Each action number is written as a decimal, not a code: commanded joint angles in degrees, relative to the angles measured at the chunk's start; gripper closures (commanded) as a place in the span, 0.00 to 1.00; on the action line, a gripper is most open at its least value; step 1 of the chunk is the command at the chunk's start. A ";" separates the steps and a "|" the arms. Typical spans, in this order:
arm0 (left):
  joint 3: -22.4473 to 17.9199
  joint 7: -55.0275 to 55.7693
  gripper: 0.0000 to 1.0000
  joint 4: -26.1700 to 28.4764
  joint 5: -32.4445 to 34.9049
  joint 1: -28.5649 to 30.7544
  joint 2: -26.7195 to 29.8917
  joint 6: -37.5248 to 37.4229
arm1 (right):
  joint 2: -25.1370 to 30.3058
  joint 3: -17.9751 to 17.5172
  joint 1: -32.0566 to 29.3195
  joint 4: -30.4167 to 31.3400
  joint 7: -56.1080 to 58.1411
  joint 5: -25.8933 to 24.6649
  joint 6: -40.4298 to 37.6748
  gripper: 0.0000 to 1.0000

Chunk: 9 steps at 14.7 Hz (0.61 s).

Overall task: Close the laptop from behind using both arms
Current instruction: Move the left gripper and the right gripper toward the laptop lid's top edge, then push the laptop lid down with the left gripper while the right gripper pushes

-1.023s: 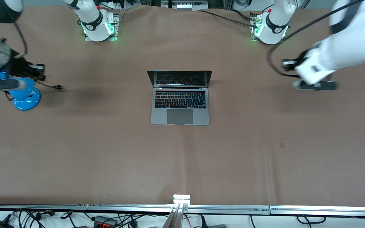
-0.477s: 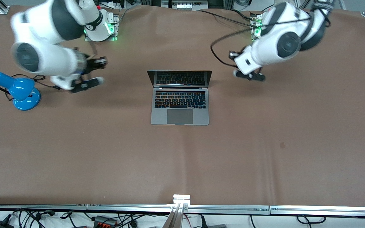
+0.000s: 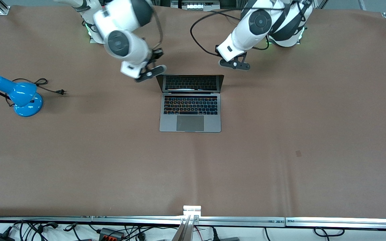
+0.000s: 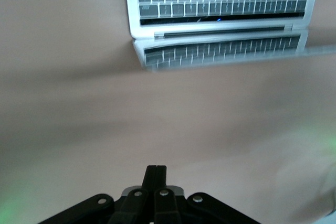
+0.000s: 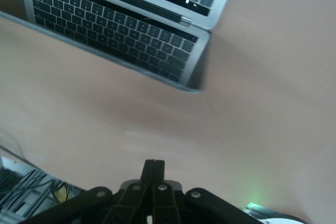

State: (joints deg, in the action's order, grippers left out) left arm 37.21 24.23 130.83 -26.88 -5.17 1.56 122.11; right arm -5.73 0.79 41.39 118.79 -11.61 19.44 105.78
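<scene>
Front view shows both arms swung in from the table's ends over the last second: the right gripper (image 3: 145, 74) now hangs by the open laptop (image 3: 190, 103) screen's corner, the left gripper (image 3: 235, 63) over the table near its other corner, both pinched together, so the lid push seems imminent. The laptop sits mid-table, unmoved; no writing is legible.

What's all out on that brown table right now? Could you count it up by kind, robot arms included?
Laptop, open: 1
Blue desk lamp: 1
White robot arms, each ending in a black tool, fingers shut; left tool and right tool are near the screen's top corners: 2
Total: 4
</scene>
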 commanded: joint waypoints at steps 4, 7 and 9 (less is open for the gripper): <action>-0.38 0.64 1.00 -4.51 -0.46 0.69 -10.69 9.02 | -3.75 1.40 -0.34 -0.13 -2.19 0.87 7.50 1.00; -0.73 0.99 1.00 -7.33 0.15 0.95 -13.51 9.28 | -4.20 1.58 -0.52 -0.31 -3.06 0.95 11.90 1.00; -1.78 0.99 1.00 -8.22 2.43 1.13 -14.83 10.59 | -4.20 1.58 -0.52 -0.58 -4.99 0.87 14.53 1.00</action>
State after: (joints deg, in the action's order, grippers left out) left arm 36.19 24.43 124.83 -26.55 -4.37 -10.94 131.82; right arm -9.92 2.62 41.04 119.00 -14.41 19.44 118.33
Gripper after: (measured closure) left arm 0.991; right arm 0.991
